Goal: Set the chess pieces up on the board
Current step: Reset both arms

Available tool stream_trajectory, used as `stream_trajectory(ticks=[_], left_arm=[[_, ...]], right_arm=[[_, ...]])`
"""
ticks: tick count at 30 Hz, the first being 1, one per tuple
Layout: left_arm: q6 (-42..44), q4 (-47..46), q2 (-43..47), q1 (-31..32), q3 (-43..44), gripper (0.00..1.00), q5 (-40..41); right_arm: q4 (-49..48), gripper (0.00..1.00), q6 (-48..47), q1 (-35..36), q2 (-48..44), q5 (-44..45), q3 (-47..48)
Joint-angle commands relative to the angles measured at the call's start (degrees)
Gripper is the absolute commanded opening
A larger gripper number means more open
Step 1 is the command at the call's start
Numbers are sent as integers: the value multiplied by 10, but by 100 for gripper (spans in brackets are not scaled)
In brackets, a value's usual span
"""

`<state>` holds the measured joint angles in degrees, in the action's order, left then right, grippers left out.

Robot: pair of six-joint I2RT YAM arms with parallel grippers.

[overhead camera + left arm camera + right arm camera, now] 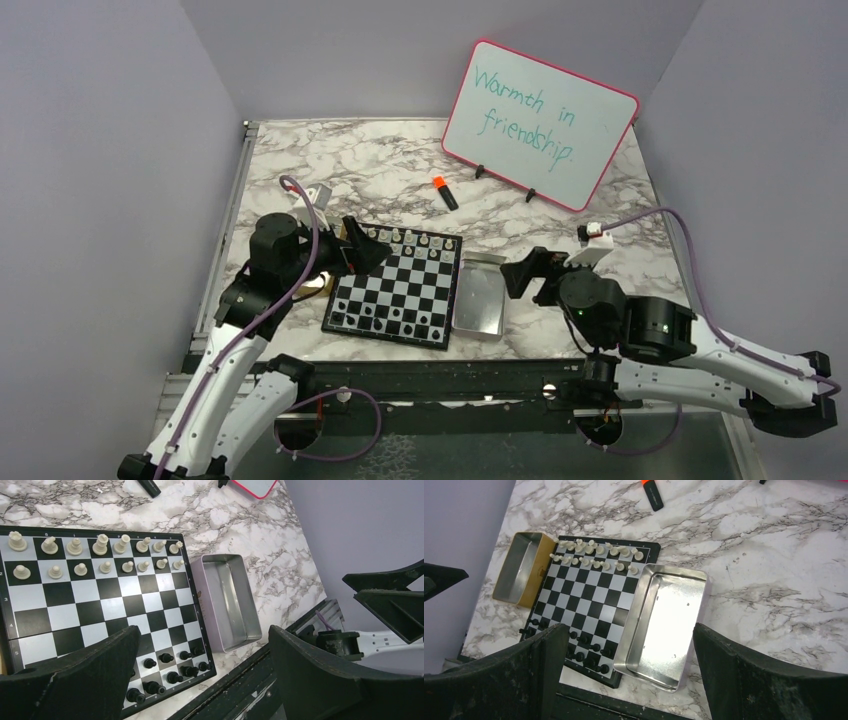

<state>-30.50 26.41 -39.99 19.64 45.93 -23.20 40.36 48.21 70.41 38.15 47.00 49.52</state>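
From above, the left gripper point(365, 250) hangs with its jaws spread wide, holding nothing, over the far left corner of the chessboard point(395, 290). The right gripper point(522, 277), just as wide and also holding nothing, hovers just right of the silver metal tray point(480, 300), which lies just beside the board's right edge. White pieces point(410, 240) line the board's far side next to the left gripper, and black pieces point(385, 322) stand along its near side. Beyond both grippers, on the marble tabletop point(380, 170), are an orange-capped marker point(445, 192) and a propped pink-rimmed whiteboard point(540, 125). Plain lilac-grey walls point(120, 150) close in three sides. In the left wrist view the board sits ahead of the left finger, with white pieces in two rows at its far end and black ones nearest the finger, partly hidden by it. The silver tray lies ahead between the fingers, showing only its bare shiny floor. In the right wrist view that tray sits just ahead between the fingers, its floor bright and bare. The board lies past the tray's left side, and the gold tray point(521, 570) is just beside the board's far-left edge, its grey inside bare.
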Motion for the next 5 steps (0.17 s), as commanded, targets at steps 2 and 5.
stream_trajectory(ticks=[2, 5], left_arm=[[0, -16, 8, 3, 7, 99, 0], [1, -14, 10, 3, 5, 99, 4]], right_arm=[[12, 100, 16, 0, 16, 24, 6], [11, 100, 17, 0, 23, 23, 5]])
